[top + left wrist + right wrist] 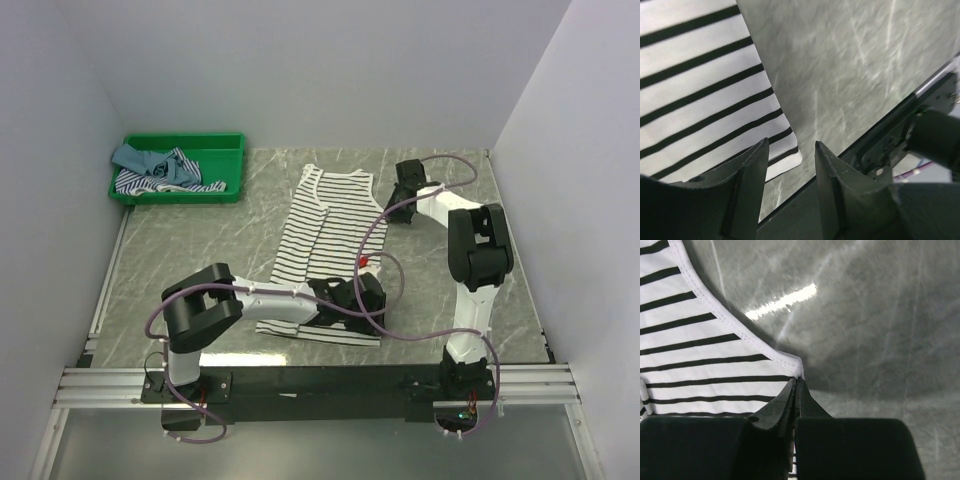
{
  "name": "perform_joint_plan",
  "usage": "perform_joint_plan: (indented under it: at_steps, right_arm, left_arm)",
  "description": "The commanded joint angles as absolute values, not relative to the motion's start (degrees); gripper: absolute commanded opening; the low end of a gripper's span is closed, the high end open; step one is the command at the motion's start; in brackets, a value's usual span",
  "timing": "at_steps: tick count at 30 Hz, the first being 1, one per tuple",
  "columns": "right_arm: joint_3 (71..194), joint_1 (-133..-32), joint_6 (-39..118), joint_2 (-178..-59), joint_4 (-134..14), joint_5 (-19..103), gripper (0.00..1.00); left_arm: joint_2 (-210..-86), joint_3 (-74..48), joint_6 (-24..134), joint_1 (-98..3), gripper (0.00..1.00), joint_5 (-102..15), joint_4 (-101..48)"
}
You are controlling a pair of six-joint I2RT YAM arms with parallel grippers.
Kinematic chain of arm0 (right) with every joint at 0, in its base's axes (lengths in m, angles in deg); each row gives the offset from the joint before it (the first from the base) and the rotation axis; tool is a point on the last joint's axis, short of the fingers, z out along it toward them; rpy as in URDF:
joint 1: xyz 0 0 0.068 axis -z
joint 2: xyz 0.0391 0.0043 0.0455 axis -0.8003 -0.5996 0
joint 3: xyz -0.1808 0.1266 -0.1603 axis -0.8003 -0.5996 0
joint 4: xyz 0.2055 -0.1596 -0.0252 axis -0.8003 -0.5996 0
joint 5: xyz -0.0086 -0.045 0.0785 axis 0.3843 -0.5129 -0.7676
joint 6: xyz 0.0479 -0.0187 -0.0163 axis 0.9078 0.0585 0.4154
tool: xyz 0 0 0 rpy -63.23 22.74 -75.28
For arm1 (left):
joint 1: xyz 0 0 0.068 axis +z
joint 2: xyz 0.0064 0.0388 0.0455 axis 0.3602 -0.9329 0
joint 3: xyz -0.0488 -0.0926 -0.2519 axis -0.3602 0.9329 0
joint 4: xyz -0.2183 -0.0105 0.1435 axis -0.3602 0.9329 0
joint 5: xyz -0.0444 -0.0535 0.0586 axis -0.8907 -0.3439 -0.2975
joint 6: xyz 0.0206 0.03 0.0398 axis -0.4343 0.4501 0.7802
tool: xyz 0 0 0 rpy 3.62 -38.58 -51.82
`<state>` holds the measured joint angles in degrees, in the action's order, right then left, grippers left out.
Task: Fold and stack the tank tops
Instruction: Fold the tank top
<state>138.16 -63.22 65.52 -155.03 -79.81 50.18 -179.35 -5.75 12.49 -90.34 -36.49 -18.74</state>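
Observation:
The white tank top with thin black stripes (325,235) lies flat and lengthwise on the table, neck at the far end. My left gripper (370,305) hovers open over its near right hem corner (787,157); in the left wrist view the gripper (790,145) holds nothing. My right gripper (393,208) is at the shirt's right armhole and, in the right wrist view (798,381), is shut on the white-trimmed corner of the cloth (790,362). The teal tank top (135,155) and the blue-and-white striped one (160,182) lie crumpled in the tray.
A green plastic tray (225,150) stands at the far left corner of the grey marbled table (200,240). White walls close in the left, far and right sides. The black mounting rail (330,380) runs along the near edge, just beyond the hem.

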Motion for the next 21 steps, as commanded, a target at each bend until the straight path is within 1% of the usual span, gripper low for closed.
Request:
perform_joint_plan:
  at_steps: [1,5,8,14,17,20,21]
  right_arm:
    - [134.9,-62.6,65.0,-150.3,-78.8,52.0,0.00]
    - [131.6,-62.6,65.0,-147.9,-77.7,52.9,0.00]
    - [129.1,-62.1,65.2,-146.0,-76.9,53.1,0.00]
    - [126.1,-61.1,65.5,-143.4,-75.4,52.2,0.00]
    - [126.7,-60.9,65.3,-143.2,-75.8,52.2,0.00]
    - [127.2,-60.8,65.2,-142.8,-76.1,52.2,0.00]
    - [127.4,-60.8,65.1,-142.8,-76.3,52.2,0.00]
  left_arm:
    - [-179.7,-8.8,14.0,-93.1,0.47,-32.3,-14.7]
    - [-180.0,-10.3,15.0,-95.5,0.47,-28.5,-10.8]
    - [-180.5,-10.9,15.0,-96.8,0.45,-27.4,-8.2]
    - [-181.0,-11.4,14.7,-99.0,0.36,-23.7,-4.9]
    - [-181.5,-11.5,14.7,-99.3,0.27,-22.5,-4.3]
    - [-182.1,-12.6,15.1,-99.7,0.11,-22.3,-3.5]
    - [-182.2,-12.8,15.4,-99.9,0.03,-22.2,-3.4]
